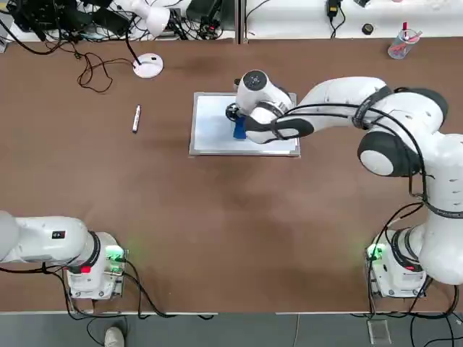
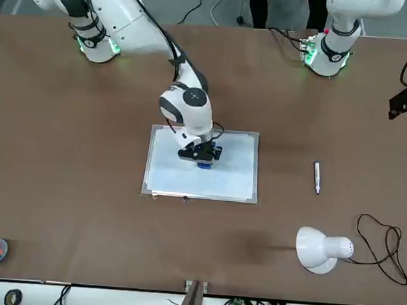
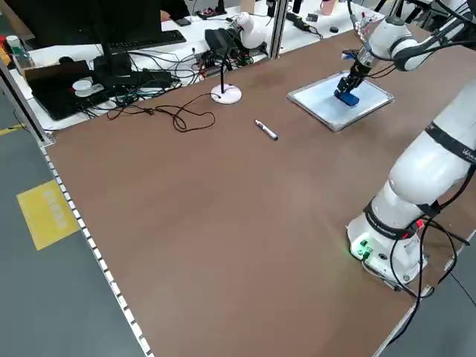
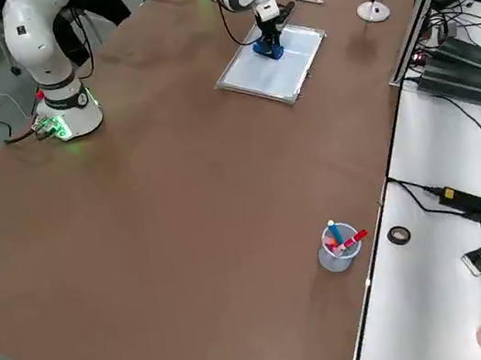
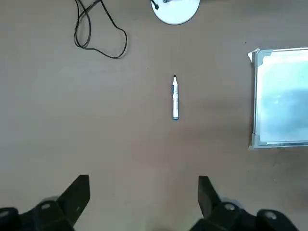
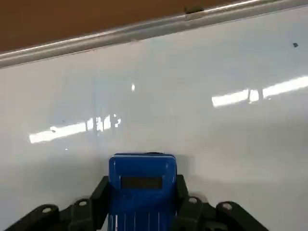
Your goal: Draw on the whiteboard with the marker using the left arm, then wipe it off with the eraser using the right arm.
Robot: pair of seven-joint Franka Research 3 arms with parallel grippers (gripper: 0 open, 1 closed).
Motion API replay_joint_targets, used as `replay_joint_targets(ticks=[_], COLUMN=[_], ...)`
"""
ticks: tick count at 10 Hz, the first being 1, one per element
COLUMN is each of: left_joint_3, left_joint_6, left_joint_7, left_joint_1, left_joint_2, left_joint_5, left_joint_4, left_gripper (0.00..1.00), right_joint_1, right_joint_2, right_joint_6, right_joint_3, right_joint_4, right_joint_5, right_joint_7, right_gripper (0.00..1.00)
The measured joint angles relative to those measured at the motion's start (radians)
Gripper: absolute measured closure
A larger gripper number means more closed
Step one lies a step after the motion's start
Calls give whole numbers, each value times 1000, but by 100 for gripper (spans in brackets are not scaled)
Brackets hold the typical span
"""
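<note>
Whiteboard: lies flat on the brown counter [image 1: 217, 238], upper centre of the top view; the right arm [image 1: 340, 105] covers part of its upper right in that view, while the front view bares more of the white surface [image 2: 201, 180].
Right pincer: over the whiteboard [image 1: 213, 119], clamped on the blue eraser [image 6: 142, 168], seen plainly at the bottom centre of the right wrist view [image 6: 143, 185].
Eraser: only a small blue patch in the top and front views; whether it touches the board is hard to tell.
Board surface: the right wrist view alone shows small dark specks [image 6: 295, 44] among bright reflections.
Marker: white and slim [image 1: 136, 118], on the counter, well apart from the whiteboard, upper left of the top view; the left wrist view adds its dark tip and blue end.
Left pincer: fingers wide apart in the left wrist view [image 5: 144, 187]; cut off from the top view, but a black shape at the right edge of the front view.
Left arm: base [image 1: 98, 264] at the lower left of the top view, the rest running out of frame.
Cup: clear, upper right of the top view [image 1: 404, 45]; the right side view shows red and blue items in it.
</note>
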State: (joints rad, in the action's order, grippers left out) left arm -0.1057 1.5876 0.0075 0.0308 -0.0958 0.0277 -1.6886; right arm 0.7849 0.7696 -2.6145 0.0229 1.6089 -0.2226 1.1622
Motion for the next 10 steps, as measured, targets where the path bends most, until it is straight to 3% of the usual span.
replay_joint_targets(ticks=[5, 10], left_joint_3=[0, 0], left_joint_6=[0, 0], left_joint_7=[0, 0], left_joint_1=[0, 0], left_joint_2=[0, 0], left_joint_5=[0, 0], left_joint_4=[0, 0], left_gripper=[0, 0], right_joint_1=[55, -16], right_joint_2=[29, 13], right_joint_6=[-9, 105], right_joint_3=[-31, -14], right_joint_4=[-46, -88], right_joint_5=[-1, 2], right_joint_7=[75, 26], right_gripper=[43, 43])
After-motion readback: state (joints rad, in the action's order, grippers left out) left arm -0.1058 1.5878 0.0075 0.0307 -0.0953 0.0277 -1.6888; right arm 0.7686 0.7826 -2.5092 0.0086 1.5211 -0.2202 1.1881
